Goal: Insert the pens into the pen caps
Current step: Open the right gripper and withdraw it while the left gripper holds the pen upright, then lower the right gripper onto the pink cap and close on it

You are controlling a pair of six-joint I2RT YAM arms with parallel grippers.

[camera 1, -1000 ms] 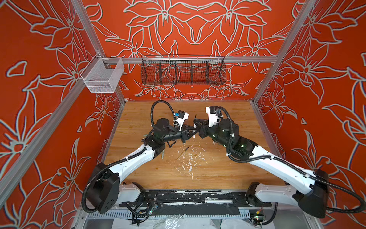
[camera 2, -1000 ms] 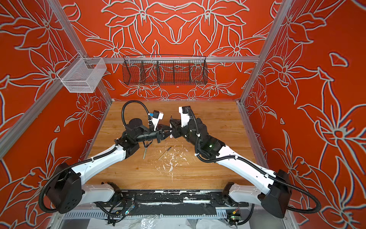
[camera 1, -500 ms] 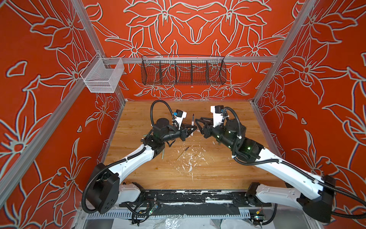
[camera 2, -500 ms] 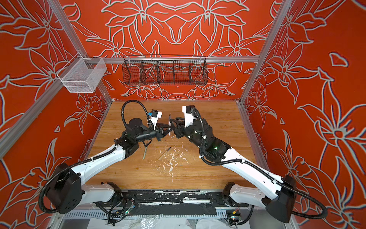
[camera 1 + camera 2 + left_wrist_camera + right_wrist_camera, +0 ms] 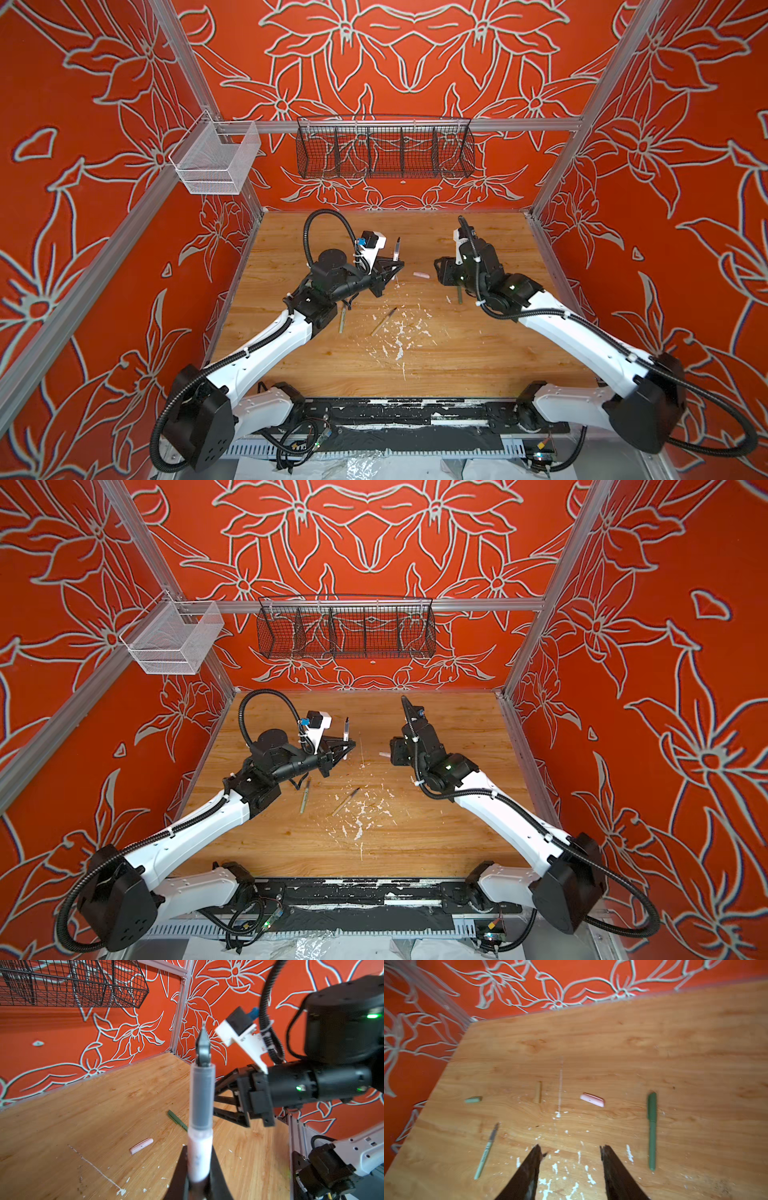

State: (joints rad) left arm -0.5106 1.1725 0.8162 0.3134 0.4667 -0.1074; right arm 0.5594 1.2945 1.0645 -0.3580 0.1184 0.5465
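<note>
My left gripper (image 5: 397, 266) (image 5: 351, 745) (image 5: 199, 1148) is shut on the pink pen (image 5: 202, 1097) (image 5: 397, 249), which stands upright with its dark tip up and bare. The pink cap (image 5: 421, 275) (image 5: 141, 1146) (image 5: 592, 1099) lies on the table between the arms. Just right of it my right gripper (image 5: 444, 272) (image 5: 397, 752) (image 5: 571, 1146) hangs open and empty. The dark green pen (image 5: 652, 1130) (image 5: 177, 1120) lies capped beside it. A pale green pen (image 5: 486, 1151) (image 5: 342, 320) and a tan pen (image 5: 384, 321) lie uncapped. The pale green cap (image 5: 473, 1099) and tan cap (image 5: 538, 1092) lie farther back.
White paint flecks (image 5: 399, 332) scatter over the middle of the wooden table (image 5: 478, 357). A black wire basket (image 5: 384, 149) hangs on the back wall and a white mesh basket (image 5: 216, 162) on the left wall. Red walls enclose three sides.
The two grippers met at the middle a second ago. The right one has opened and drawn back to the right. The pink cap now lies on the table; the left still holds the pen.
</note>
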